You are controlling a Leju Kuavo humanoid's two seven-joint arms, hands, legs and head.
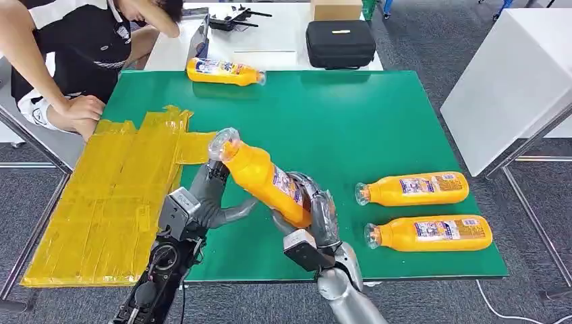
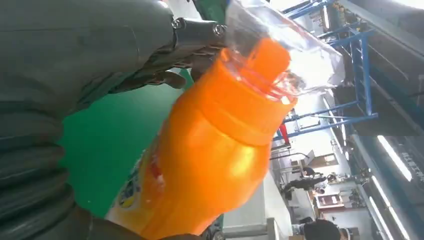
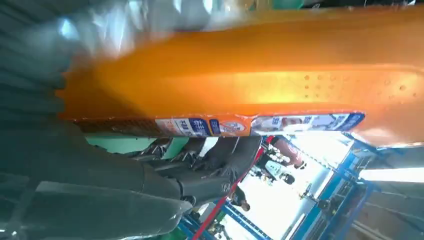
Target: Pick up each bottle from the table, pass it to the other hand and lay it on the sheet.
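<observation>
Right now we hold one orange bottle (image 1: pixel 264 177) tilted in mid-air at the lower centre of the head view, cap toward the upper left, above the green table (image 1: pixel 351 121). Our right hand (image 1: pixel 317 212) wraps its lower body, and our left hand (image 1: pixel 214 196) sits at its neck, fingers beside the clear cap; from the left wrist view we cannot tell whether those fingers truly grip or merely touch. We judge this to be the handover itself, not yet finished.

As for progress, the yellow sheet (image 1: pixel 108 202) at the left of the frame carries no bottle. Two more bottles (image 1: pixel 413 188) (image 1: pixel 432 233) lie on their sides at the right, well apart from our hands, and a fourth (image 1: pixel 224 71) lies at the table's far edge, upper centre. So most of the work appears to remain.

Every bottle looks full of orange liquid and capped. A person (image 1: pixel 74 61) leans at the upper left.
</observation>
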